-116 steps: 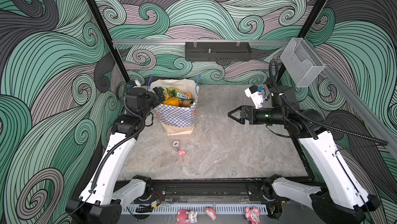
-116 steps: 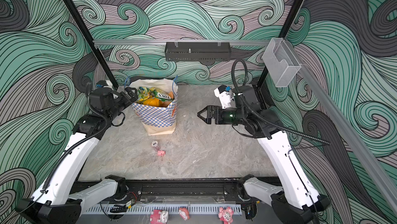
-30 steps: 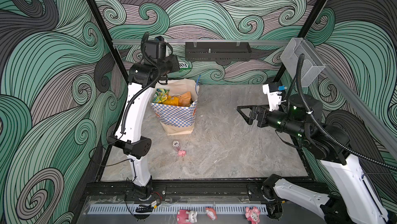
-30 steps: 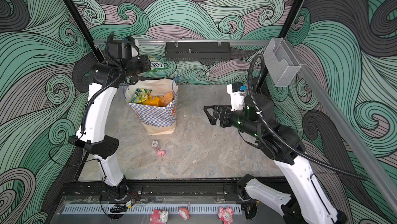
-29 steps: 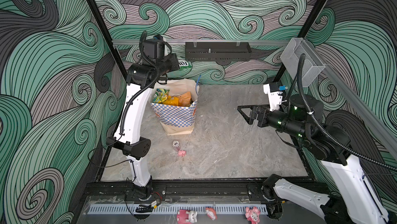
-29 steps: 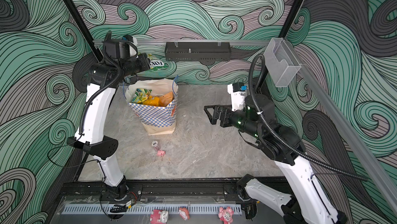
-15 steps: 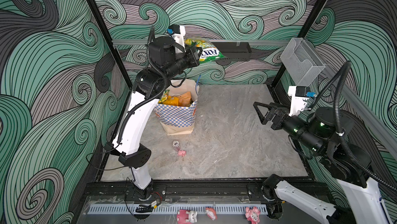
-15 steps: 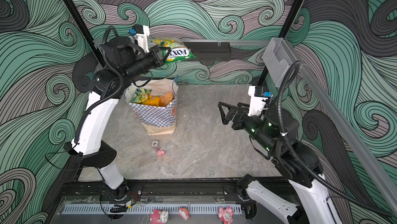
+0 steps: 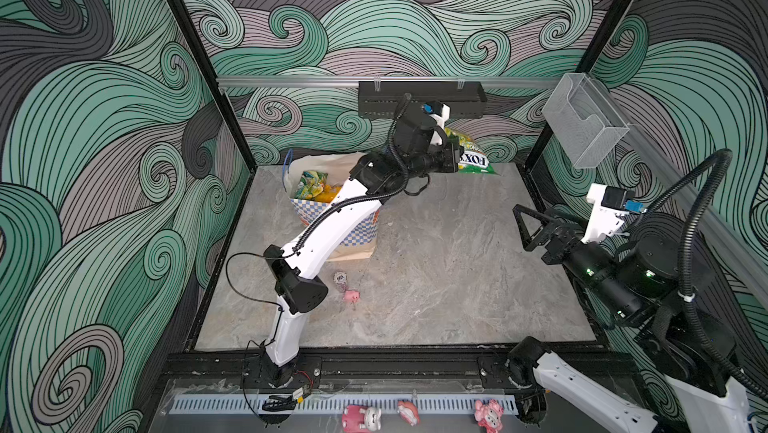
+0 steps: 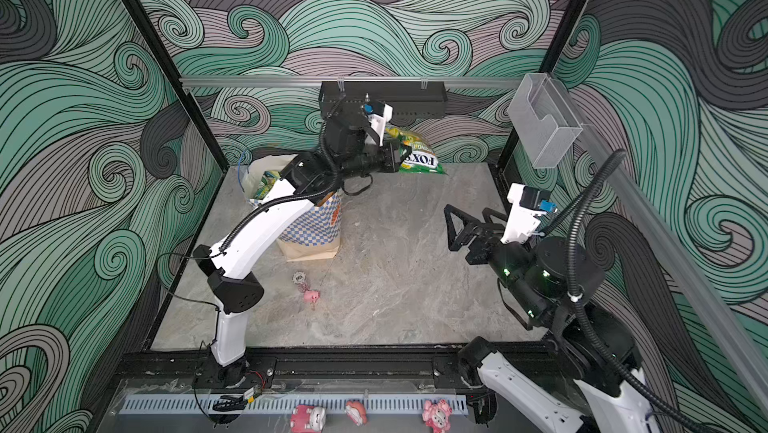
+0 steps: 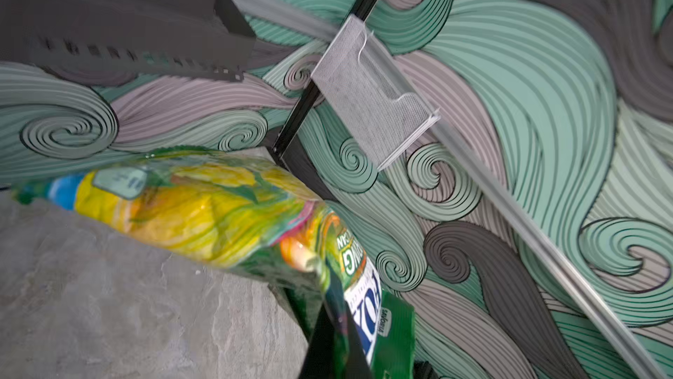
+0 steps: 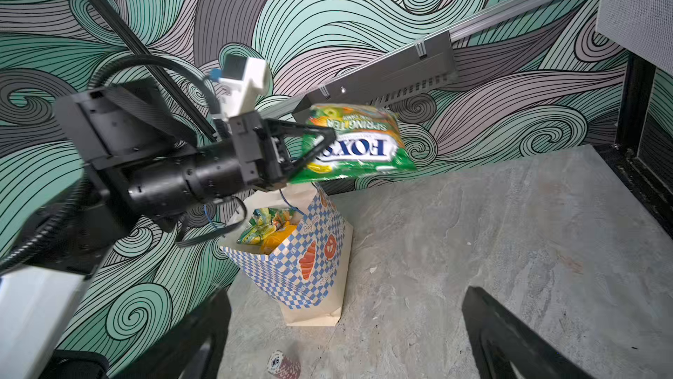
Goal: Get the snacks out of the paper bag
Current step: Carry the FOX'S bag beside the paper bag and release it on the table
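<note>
Risk first: I've got the FOX'S candy bag [image 12: 358, 144] pinched by one end only. The rest juts out sideways in the air, up near the back wall, clear of the paper bag [image 12: 291, 271] and well above the table [image 9: 436, 264]. It's slick, crinkly plastic, so on a hard swing I reckon it could slide out, or flap into the black box [image 9: 419, 98] mounted on the wall behind.

Second worry: my left forearm reaches right over the paper bag's open mouth. In both top views it covers part of the bag, and I cannot tell whether it brushes the rim. If that elbow drops, the light, upright bag could tip and spill the green-yellow and orange pouches [image 12: 267, 229] inside.

Now the jaws: left jaws clamped tight on the candy bag's end. Right jaws spread wide, holding nothing, hanging over the right side of the table, well apart from everything.
</note>
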Robot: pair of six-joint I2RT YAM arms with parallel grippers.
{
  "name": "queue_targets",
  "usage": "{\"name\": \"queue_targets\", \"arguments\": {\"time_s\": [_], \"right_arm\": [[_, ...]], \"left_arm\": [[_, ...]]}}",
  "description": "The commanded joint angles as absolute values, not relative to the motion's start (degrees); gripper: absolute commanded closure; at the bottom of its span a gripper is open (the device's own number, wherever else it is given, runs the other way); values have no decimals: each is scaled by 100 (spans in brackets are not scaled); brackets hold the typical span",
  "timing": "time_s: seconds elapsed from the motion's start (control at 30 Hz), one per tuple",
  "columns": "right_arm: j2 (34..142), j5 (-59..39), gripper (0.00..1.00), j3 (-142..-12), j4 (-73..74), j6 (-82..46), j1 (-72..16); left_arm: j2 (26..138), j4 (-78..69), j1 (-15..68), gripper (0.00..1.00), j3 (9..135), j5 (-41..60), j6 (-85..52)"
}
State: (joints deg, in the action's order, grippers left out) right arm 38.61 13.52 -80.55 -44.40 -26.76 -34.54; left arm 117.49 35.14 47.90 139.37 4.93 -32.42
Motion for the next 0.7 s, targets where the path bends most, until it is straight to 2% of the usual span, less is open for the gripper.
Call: {"name": "queue_targets", "arguments": {"time_s": [0.0, 0.33, 0.67], "right_arm": [[3675, 1494, 1, -7917, -4845, -2670, -3489], [3261, 1491, 1, -7386, -5278, -2992, -3489], [3335, 1544, 1, -7184, -5930, -3073, -3489]], "left_arm": [[11994, 3332, 4883, 100, 13870, 453, -3238], [13605, 3323, 4920, 100, 14064, 642, -3700], [14599, 3339, 4930, 100, 14014, 881, -3755]]}}
